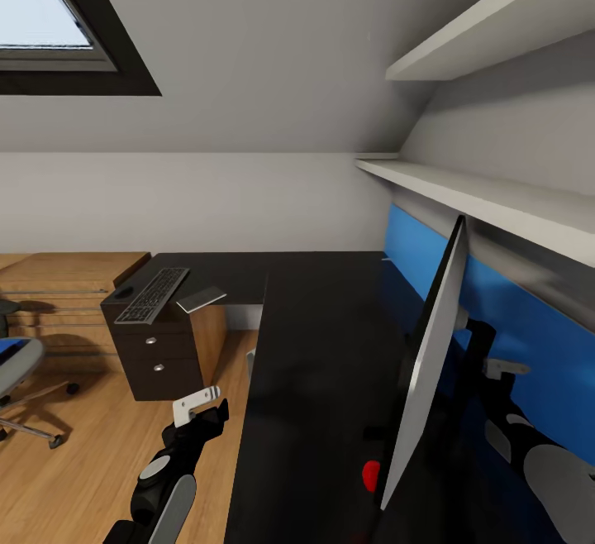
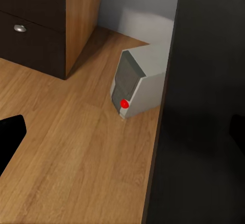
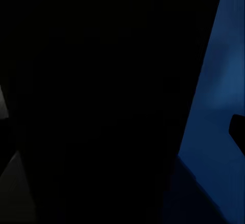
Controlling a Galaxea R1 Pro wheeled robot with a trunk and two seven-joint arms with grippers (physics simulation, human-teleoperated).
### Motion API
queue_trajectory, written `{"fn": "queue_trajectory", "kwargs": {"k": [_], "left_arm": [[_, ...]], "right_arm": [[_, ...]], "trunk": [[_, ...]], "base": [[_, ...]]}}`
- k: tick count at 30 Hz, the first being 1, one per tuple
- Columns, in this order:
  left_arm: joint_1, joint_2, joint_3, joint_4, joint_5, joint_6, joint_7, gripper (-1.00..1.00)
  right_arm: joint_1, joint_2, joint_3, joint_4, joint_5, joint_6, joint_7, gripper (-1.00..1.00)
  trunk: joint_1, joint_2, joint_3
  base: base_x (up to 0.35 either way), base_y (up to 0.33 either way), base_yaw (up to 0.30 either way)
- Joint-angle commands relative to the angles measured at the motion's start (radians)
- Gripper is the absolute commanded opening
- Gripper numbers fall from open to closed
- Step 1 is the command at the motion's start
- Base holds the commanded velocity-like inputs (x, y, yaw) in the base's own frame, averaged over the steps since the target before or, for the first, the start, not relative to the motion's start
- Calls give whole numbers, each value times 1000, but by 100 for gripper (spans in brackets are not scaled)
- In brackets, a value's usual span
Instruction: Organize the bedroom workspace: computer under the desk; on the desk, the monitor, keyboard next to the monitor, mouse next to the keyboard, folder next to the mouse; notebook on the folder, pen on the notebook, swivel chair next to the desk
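Note:
The monitor [image 1: 430,362] stands edge-on at the right of the black L-shaped desk [image 1: 322,337]. My right arm [image 1: 506,412] reaches behind it, and its gripper is visible to the right of the screen. A keyboard [image 1: 153,294], a small black mouse [image 1: 124,290] and a flat grey notebook [image 1: 201,298] lie on the desk's far-left wing. The grey computer tower [image 2: 140,83] with a red light sits on the floor at the desk's edge. My left gripper [image 1: 201,408] hangs open over the floor beside the desk. The swivel chair [image 1: 16,370] stands at the far left with something blue on its seat.
A dark drawer unit [image 1: 161,358] with wooden sides stands under the desk's left wing. Two white shelves [image 1: 496,197] run along the right wall above a blue back panel [image 1: 529,337]. A red spot [image 1: 371,474] shows by the monitor's base. Wooden floor [image 1: 107,453] lies between chair and desk.

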Motion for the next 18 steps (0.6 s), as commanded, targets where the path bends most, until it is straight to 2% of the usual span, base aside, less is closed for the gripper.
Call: {"fn": "queue_trajectory", "kwargs": {"k": [1,18], "left_arm": [[-1,0,-1,-2,9,2,8,100],[-1,0,-1,-2,9,2,8,100]], "right_arm": [[-1,0,-8,1,7,-3,8,100],[-1,-2,-8,1,15,-3,7,100]], "trunk": [[0,-1,-1],[0,-1,-1]], "base": [[0,0,0],[-1,0,0]]}}
